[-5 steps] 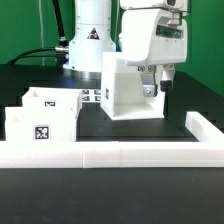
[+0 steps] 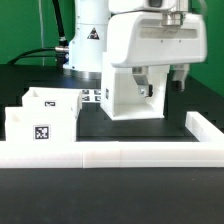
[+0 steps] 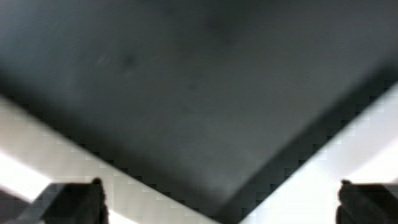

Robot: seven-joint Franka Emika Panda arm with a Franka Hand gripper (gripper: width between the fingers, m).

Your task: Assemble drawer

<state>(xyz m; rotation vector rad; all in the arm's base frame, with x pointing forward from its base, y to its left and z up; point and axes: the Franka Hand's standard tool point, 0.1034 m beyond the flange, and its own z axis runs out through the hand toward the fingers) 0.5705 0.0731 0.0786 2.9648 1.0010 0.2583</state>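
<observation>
The large boxy plastic housing (image 2: 125, 98) of the drawer is finished in plain white. The two small open-topped plastic boxes (image 2: 50, 115) are likewise white, and a black-and-white square tag (image 2: 42, 132) is carried on the nearer one. The long low rail (image 2: 110, 153) is white. The tabletop (image 2: 200, 108) is black. The end effector (image 2: 163, 82) is cased in white, with dark fingers (image 3: 71, 203). The backdrop (image 2: 25, 25) is green.

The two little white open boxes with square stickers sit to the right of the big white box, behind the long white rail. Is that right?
Wrong side. The exterior view shows the two small white open-topped plastic boxes to that view's left of the big white boxy plastic housing, not its right. They are behind the long low white rail, as you said.
</observation>
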